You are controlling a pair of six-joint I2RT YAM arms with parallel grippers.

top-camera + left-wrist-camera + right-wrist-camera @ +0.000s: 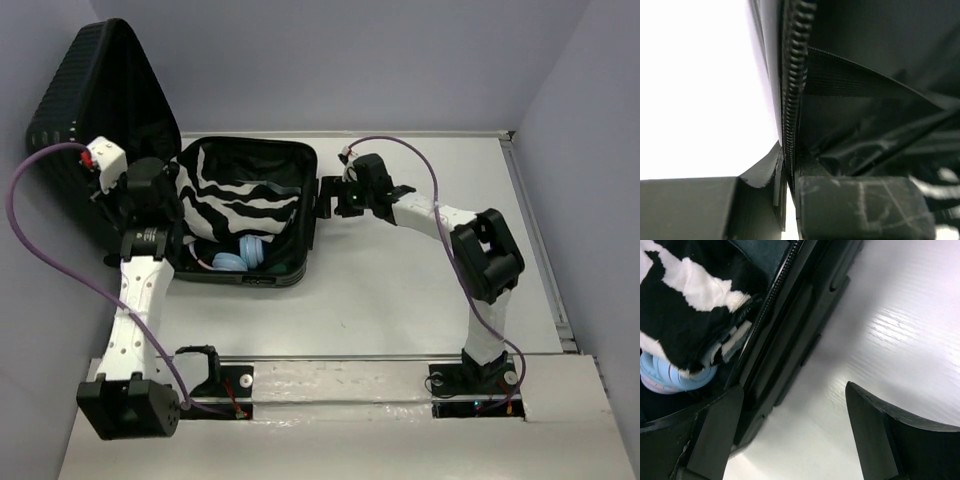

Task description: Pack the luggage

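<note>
— White table [400,290], grey walls. Where is the luggage [250,282] sitting?
— Far left for you, lying open, lid [100,90] leaning against the wall. Zebra-striped cloth [245,195] and pale-blue headphones [240,255] are lying inside.
— Grippers?
— Your left gripper [790,200] is pinching the zipper rim [792,75]. Your right gripper [792,390] is hanging spread wide, straddling the case's right side.
</note>
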